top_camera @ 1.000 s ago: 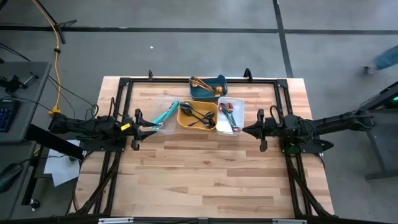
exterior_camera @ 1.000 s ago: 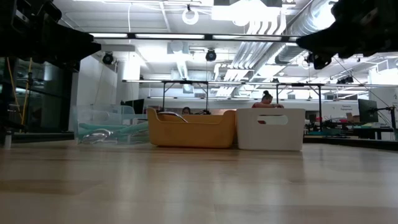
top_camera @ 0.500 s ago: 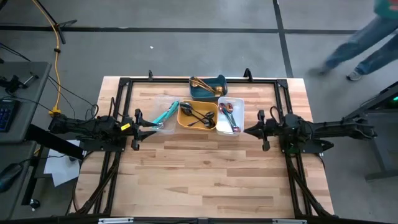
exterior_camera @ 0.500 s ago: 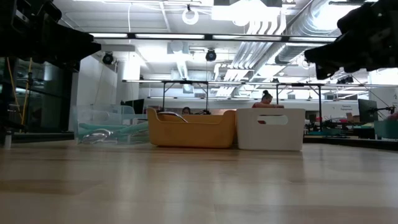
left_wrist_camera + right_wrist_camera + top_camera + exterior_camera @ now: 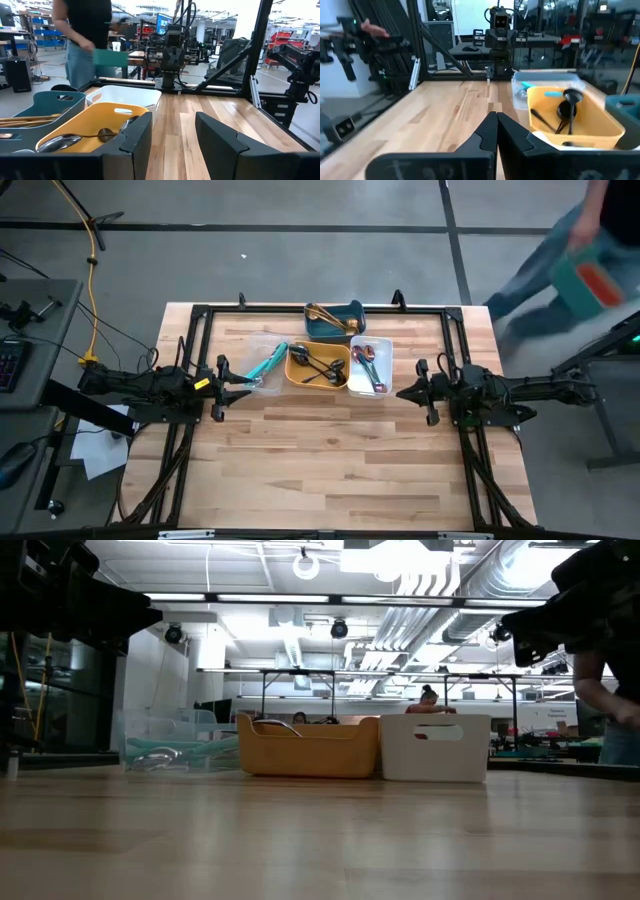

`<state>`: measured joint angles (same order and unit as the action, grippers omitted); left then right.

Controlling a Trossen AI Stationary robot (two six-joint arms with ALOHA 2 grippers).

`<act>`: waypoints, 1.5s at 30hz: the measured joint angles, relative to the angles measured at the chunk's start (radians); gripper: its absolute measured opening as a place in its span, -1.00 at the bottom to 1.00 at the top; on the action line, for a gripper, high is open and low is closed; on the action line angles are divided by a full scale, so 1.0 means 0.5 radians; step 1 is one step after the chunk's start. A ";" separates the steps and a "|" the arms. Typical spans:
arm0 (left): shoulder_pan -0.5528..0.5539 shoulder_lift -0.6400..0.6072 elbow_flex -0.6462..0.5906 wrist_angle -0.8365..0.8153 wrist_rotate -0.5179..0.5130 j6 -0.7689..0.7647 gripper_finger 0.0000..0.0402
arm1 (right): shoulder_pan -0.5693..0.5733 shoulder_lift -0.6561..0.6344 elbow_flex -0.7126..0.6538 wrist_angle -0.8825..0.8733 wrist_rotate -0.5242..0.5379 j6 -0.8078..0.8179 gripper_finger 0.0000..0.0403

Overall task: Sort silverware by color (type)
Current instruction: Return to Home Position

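Four bins hold all the silverware in view, and neither claw carries any. In the clear plastic bin (image 5: pixel 246 356) the teal-handled silver spoons (image 5: pixel 268 363) lie slantwise. Their long axis runs from near left to far right, with the ends toward the rectangular orange bin (image 5: pixel 318 386) beside it. That bin holds the dark black spoons (image 5: pixel 315 367). The iridescent pink-purple pieces (image 5: pixel 368 370) sit in the white bin (image 5: pixel 387 365) at the row's right end. The shiny gold utensils (image 5: pixel 325 315) rest in the dark teal bin (image 5: pixel 354 310) behind the row, at the far edge of the wooden counter (image 5: pixel 330 465).

The left claw (image 5: pixel 245 386) hangs at the clear bin's near left corner, fingers partly open with nothing between them; the teal spoons lie just ahead of it. The right claw (image 5: pixel 403 392) is pinched together and empty. It points at the white bin from the right, a little apart. Each arm is nearer its own end of the row.

Sorting looks finished, and what remains is drawing back to rest. Both arms have free room outward, and the counter's near half is bare. The left claw, close to the clear bin's wall, calls for care. A person (image 5: pixel 535 275) is on the floor beyond the far right corner, close to the right arm.
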<state>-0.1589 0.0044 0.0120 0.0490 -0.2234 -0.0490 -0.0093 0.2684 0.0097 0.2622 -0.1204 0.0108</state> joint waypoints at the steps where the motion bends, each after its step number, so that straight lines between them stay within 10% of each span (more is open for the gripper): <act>1: -0.002 0.000 0.000 0.000 0.000 0.000 -0.28 | 0.000 0.000 0.000 -0.005 0.000 0.039 -1.00; 45: -0.006 -0.002 0.000 -0.016 0.008 0.000 -0.28 | 0.060 -0.536 -0.002 -0.213 -0.004 0.189 -1.00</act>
<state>-0.1617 0.0032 0.0120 0.0410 -0.2192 -0.0490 0.0204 0.0002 0.0086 0.1558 -0.1223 0.1051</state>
